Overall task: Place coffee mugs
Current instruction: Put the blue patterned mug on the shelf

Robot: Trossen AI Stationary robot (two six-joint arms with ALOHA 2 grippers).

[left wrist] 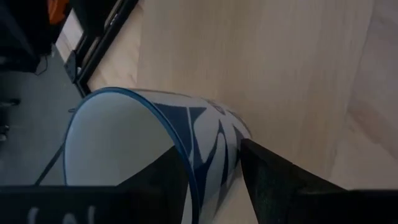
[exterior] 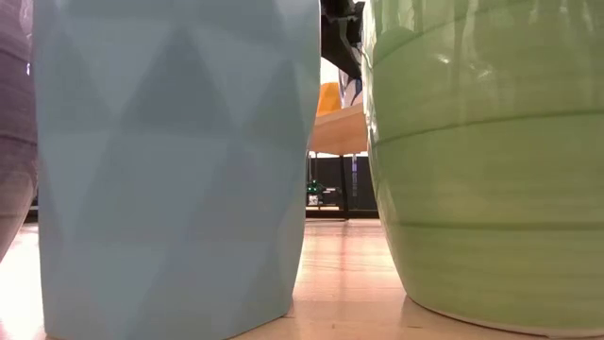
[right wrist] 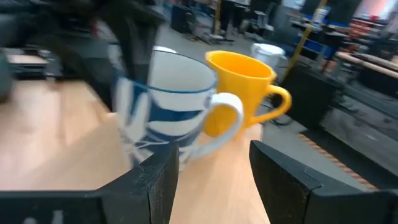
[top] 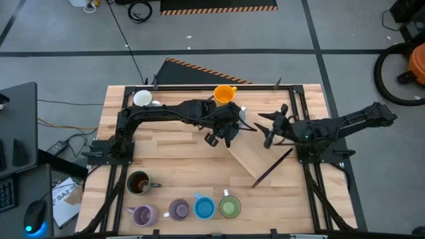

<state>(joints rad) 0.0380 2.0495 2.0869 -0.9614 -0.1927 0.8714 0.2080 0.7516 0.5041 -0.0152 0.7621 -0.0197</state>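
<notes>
White ceramic mug with blue pattern (left wrist: 155, 149) is clamped by its rim in the left gripper (left wrist: 214, 168), just beside the orange ceramic mug (top: 224, 94). Right gripper (top: 269, 129), near that orange mug, stands open and empty.

The high view looks down at a slant; the low view sits level, close behind the blue mug (exterior: 170, 170); both wrist views share the white mug (left wrist: 155, 155).

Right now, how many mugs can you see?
7: white mug and orange mug at the far edge; brown, two purple, blue, green near. An eighth, white-and-blue, shows in the left gripper.
</notes>
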